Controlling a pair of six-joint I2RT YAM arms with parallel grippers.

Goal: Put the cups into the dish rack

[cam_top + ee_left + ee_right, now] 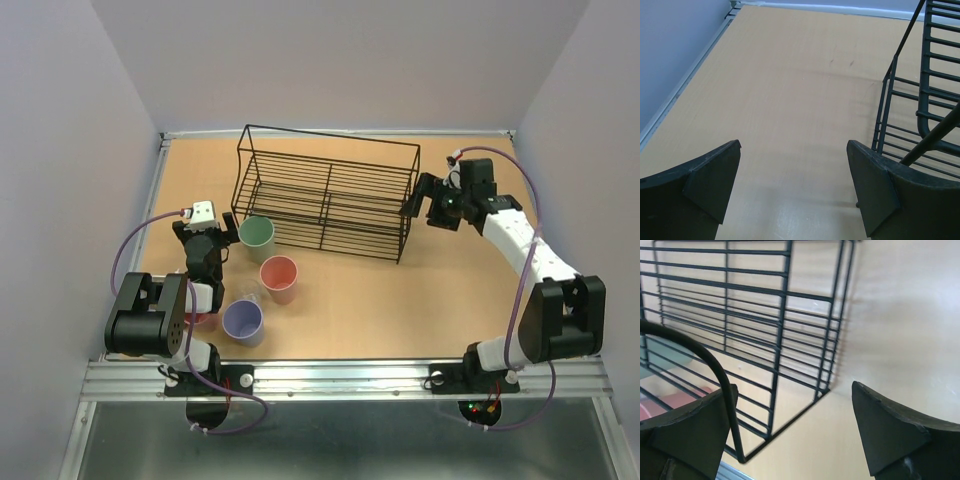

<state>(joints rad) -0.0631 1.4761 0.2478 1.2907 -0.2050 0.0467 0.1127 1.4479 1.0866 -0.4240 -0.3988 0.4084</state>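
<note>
The black wire dish rack stands mid-table with nothing in it. In front of its left end stand a sage green cup, a salmon-pink cup, a lavender cup and a small clear cup. Another pink cup is partly hidden under my left arm. My left gripper is open and empty, just left of the green cup, with the rack's left end beside its right finger. My right gripper is open and empty at the rack's right end, with a rack wire across its left finger.
Purple walls close in the table on the left, back and right. A metal rail runs along the near edge where both arm bases are bolted. Bare tabletop lies in front of the rack on the right.
</note>
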